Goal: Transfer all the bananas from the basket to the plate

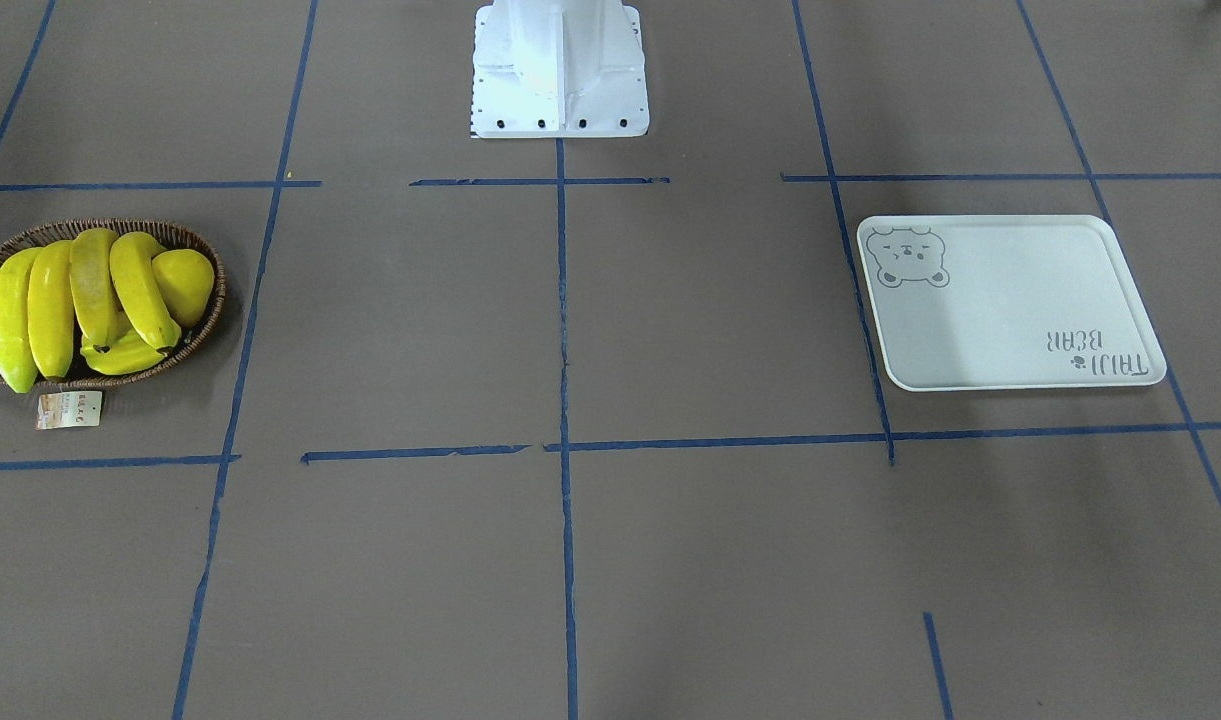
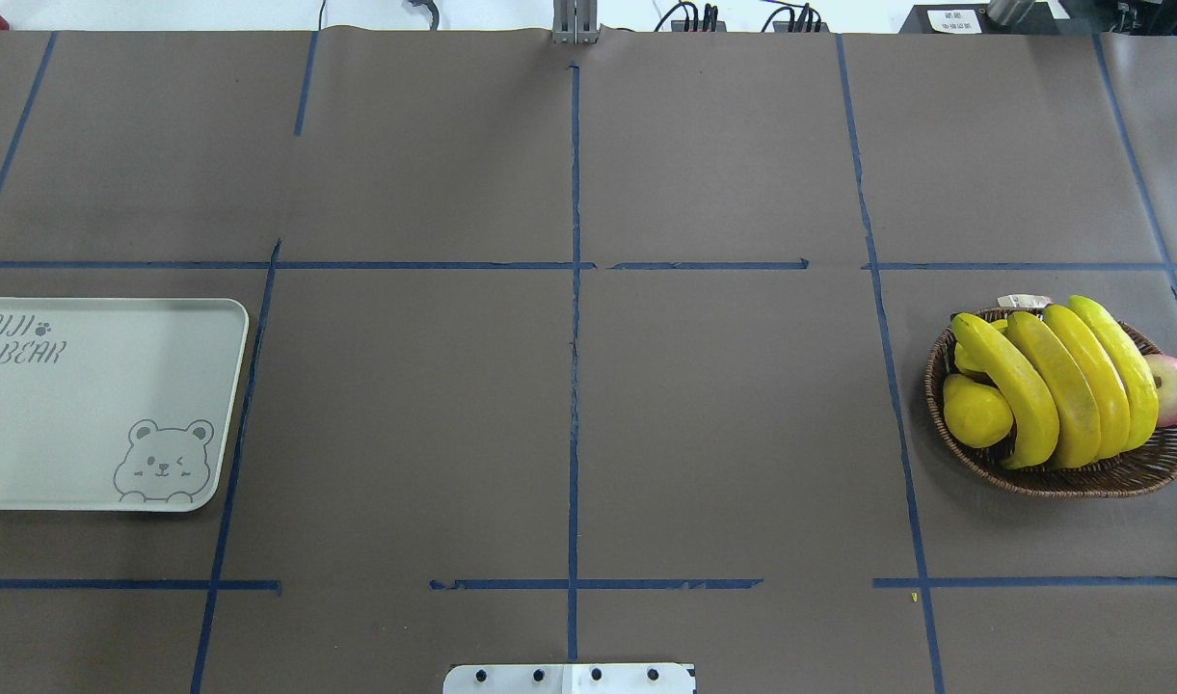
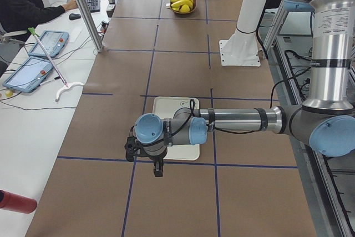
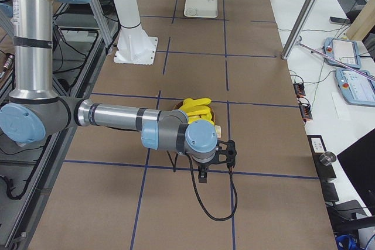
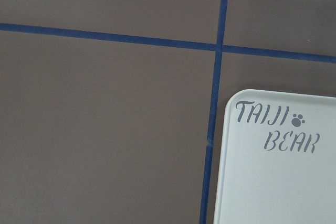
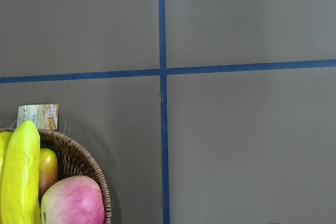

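Note:
Several yellow bananas [image 2: 1060, 386] lie side by side in the brown wicker basket [image 2: 1051, 480] at the table's right end; the front-facing view shows the bananas [image 1: 70, 300] and basket [image 1: 208, 315] at its left. The white bear-print plate [image 2: 87, 405] lies bare at the left end. Only the side views show the grippers. My left gripper [image 3: 145, 159] hangs above the near edge of the plate [image 3: 176, 106]. My right gripper [image 4: 217, 165] hangs just beyond the basket's outer side. I cannot tell whether either is open or shut.
A plump yellow pear-shaped fruit [image 2: 974, 413], a ridged yellow fruit [image 1: 120, 352] and a pink apple [image 2: 1176, 388] share the basket. A paper tag [image 1: 70, 410] lies beside it. The robot's white base [image 1: 560, 70] stands mid-table. A person sits at a side desk [image 3: 33, 4].

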`<state>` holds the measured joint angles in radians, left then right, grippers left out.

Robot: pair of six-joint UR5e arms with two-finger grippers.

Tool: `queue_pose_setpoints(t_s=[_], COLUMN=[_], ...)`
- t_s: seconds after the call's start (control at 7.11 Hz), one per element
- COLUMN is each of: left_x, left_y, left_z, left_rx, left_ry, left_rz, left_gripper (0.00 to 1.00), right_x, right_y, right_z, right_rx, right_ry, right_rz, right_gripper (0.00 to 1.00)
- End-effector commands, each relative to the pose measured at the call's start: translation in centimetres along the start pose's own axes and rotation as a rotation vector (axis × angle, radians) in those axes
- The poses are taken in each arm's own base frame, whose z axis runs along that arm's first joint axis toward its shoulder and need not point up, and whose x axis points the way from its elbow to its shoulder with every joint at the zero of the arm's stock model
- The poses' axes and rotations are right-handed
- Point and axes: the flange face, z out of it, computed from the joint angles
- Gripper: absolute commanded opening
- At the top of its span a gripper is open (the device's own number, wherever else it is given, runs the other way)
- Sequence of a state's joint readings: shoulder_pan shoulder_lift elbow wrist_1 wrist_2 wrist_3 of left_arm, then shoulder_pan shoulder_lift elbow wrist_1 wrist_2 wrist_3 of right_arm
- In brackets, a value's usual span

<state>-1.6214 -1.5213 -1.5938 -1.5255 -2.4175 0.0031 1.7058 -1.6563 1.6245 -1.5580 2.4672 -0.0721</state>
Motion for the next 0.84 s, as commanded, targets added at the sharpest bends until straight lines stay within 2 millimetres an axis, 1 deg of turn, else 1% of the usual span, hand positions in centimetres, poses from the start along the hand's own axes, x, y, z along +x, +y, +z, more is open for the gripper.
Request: queue_pose_setpoints(t_s=[0.0, 0.28, 0.42, 0.56, 0.7], left_x=[0.0, 0.0, 0.0, 0.2, 0.4], left_y=[0.0, 0.0, 0.0, 0.0, -0.1], left_z=[0.0, 0.0, 0.0, -0.2, -0.5], left_rx=[0.0, 0.0, 0.001, 0.003, 0.009], left_ry=[0.0, 0.0, 0.0, 0.0, 0.0], left_rz=[0.001, 0.0, 0.001, 0.003, 0.008], left_gripper=[1.0, 1.0, 1.0, 1.0, 1.0], right_x=[-0.1, -0.4, -1.0, -2.2, -4.6], right_y=[-0.1, -0.4, -0.6, -0.8, -1.3], right_z=[-0.1, -0.4, -0.8, -1.7, -3.3], right_rx=[0.002, 0.008, 0.018, 0.035, 0.065], right_ry=[0.001, 0.001, 0.002, 0.002, 0.002], right_rz=[-0.003, -0.01, -0.025, -0.045, -0.087], right_gripper=[1.0, 1.0, 1.0, 1.0, 1.0])
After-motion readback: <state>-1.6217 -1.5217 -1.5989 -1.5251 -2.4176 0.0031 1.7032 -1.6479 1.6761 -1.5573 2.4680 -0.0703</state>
